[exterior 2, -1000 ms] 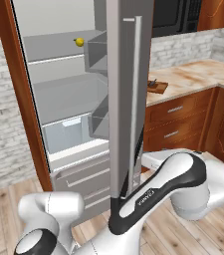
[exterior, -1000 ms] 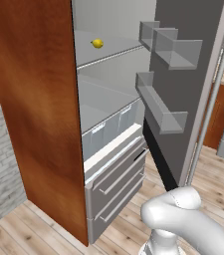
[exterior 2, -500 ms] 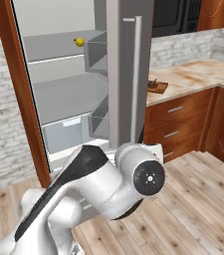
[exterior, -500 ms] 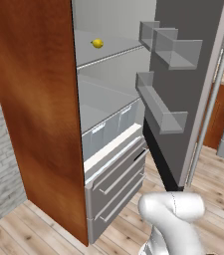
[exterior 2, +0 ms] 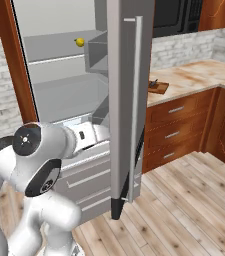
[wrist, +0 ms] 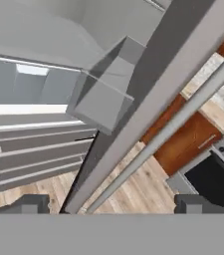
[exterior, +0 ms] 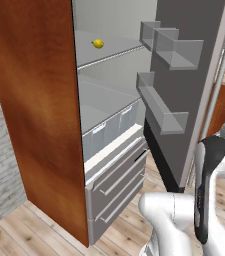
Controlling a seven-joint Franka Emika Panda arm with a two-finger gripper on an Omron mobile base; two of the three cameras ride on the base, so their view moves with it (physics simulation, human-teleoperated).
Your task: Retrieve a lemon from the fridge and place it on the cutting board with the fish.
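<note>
Your arm has swung a good way in the last second: in the left base view it was a low white mass at the bottom edge, and it now stands taller at the lower right; in the right base view it has crossed from the middle and right over to the lower left. The fridge (exterior: 134, 100) itself has not moved, and its door hangs wide open, so the way in is clear. I judge this to be you repositioning for the reach, not yet the reach itself.

The lemon (exterior: 98, 43) sits where it was, alone on the upper shelf (exterior: 109, 50) toward the back, well above the translucent drawers and well apart from your arm. It reads the same in the right base view (exterior 2: 79, 42).

The tool (wrist: 108, 204) is spread to its widest, and nothing is between the finger tips (wrist: 31, 203) or touching them (the hand view looks past them at the door's edge, its long handle (wrist: 173, 124) and the lower drawers). It is carrying nothing.

The cutting board (exterior 2: 157, 87) waits on the table to the right of the fridge, with the fish (exterior 2: 153, 83) as a small dark shape on it, too small to describe further. You will need to raise the tool considerably and turn it into the compartment to reach that shelf.
</note>
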